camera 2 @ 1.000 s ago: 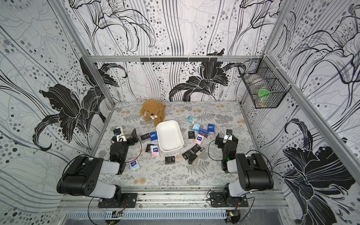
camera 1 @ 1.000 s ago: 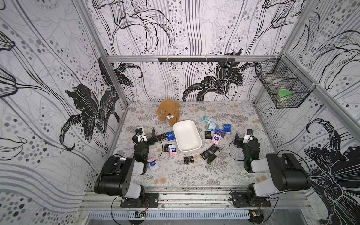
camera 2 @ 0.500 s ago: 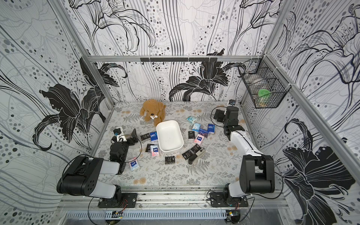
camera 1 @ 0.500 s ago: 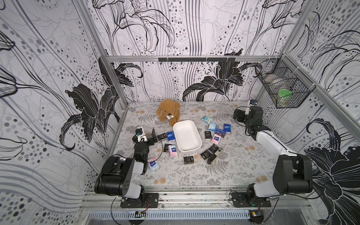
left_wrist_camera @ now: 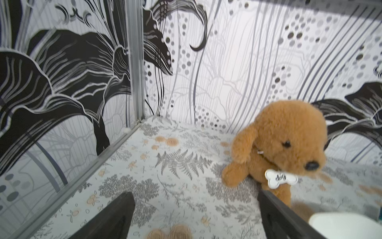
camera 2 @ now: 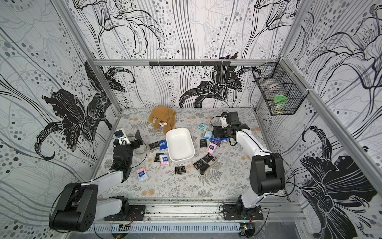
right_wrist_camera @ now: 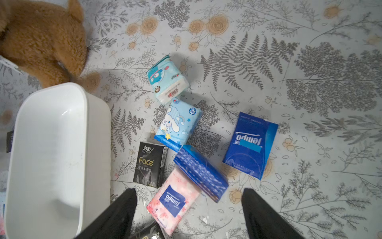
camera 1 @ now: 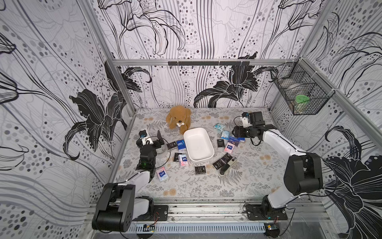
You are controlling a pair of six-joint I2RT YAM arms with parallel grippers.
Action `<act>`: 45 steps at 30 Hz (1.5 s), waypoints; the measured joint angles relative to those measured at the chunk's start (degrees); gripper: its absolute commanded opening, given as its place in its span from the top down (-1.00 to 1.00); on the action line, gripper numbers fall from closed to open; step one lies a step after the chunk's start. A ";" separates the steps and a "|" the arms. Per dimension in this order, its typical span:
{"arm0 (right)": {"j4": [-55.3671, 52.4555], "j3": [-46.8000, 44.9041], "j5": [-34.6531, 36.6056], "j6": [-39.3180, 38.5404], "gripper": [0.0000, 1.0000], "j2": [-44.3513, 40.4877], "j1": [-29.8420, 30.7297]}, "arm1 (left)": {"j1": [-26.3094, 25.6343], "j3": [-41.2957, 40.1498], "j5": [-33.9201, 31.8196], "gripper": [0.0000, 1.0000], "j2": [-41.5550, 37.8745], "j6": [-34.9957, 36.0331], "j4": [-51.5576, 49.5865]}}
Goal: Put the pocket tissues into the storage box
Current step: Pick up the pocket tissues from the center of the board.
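The storage box (camera 1: pixel 198 147) (camera 2: pixel 179 144) (right_wrist_camera: pixel 47 155), white and with nothing inside, lies mid-table. Pocket tissues are scattered on both sides of it. My right gripper (camera 1: pixel 236 132) (camera 2: pixel 217 132) (right_wrist_camera: pixel 189 193) hovers open over the cluster to the box's right. That cluster holds a teal packet (right_wrist_camera: pixel 166 79), a light blue one (right_wrist_camera: pixel 177 124), a black one (right_wrist_camera: pixel 149 164), a tilted dark blue one (right_wrist_camera: pixel 200 171), a pink one (right_wrist_camera: pixel 172 200) and a blue one (right_wrist_camera: pixel 251 144). My left gripper (camera 1: pixel 159 138) (left_wrist_camera: pixel 193 193) is open and holds nothing, raised beside the packets (camera 1: pixel 181 144) left of the box.
A brown plush dog (camera 1: pixel 178 119) (left_wrist_camera: pixel 277 149) sits just behind the box. A black-and-silver stapler-like object (camera 1: pixel 228 168) lies in front of it among black packets (camera 1: pixel 200 170). A black wire basket (camera 1: pixel 299 93) hangs on the right wall. A pink-white packet (camera 1: pixel 162 174) lies near the left arm.
The right arm rose from its low pose at the front right, reached to the back right, then came over the packet cluster. The left arm has risen a little.
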 measured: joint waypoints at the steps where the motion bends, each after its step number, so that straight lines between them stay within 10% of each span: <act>1: -0.94 0.61 0.00 -0.98 -0.70 0.50 0.33 | 0.00 2.08 -0.42 -0.95 -1.64 -1.51 -3.87; 15: -7.45 5.03 2.84 -12.79 -0.62 9.57 2.12 | 0.00 14.64 10.73 -0.95 -5.81 -25.86 -44.09; 21: -7.39 6.38 4.79 -14.53 -0.56 12.63 2.12 | -0.55 14.56 16.70 -0.95 -6.01 -32.20 -47.65; 32: -7.32 6.38 4.96 -15.13 0.28 14.34 2.51 | -1.97 14.56 20.00 -0.95 -6.05 -36.50 -48.52; 45: -6.93 5.35 5.01 -14.80 0.13 14.34 3.08 | -1.97 14.19 20.00 -0.95 -8.55 -37.40 -49.20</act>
